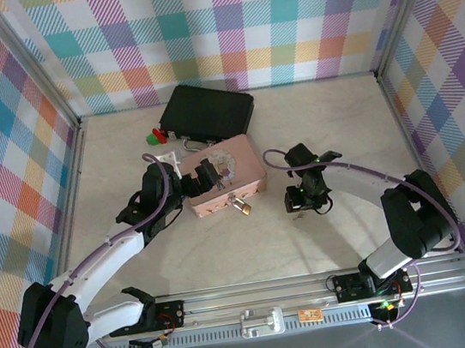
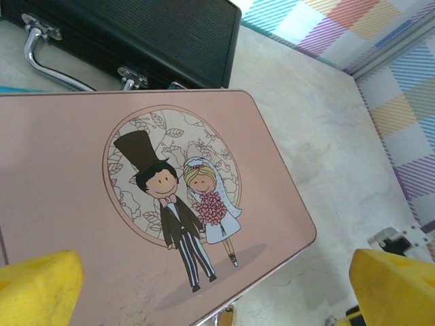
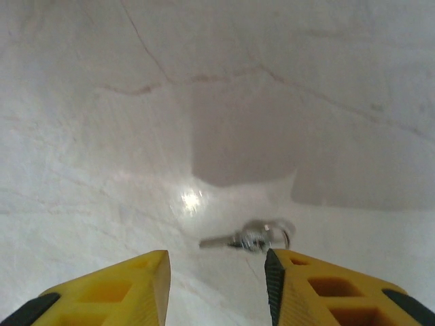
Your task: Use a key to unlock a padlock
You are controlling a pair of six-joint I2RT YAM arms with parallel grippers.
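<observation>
Sitting at pink tin's (image 1: 215,169) edge: padlock (image 1: 242,208)

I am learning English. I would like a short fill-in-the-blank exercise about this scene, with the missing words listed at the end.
1. The key lies on the ____, just ahead of the right gripper.
2. The lid of the pink tin shows a cartoon bride and ____.
3. The case beyond the tin is ____ in colour.
4. The left gripper hangs over the tin with its jaws wide ____.
Missing words: table, groom, black, open.
</observation>
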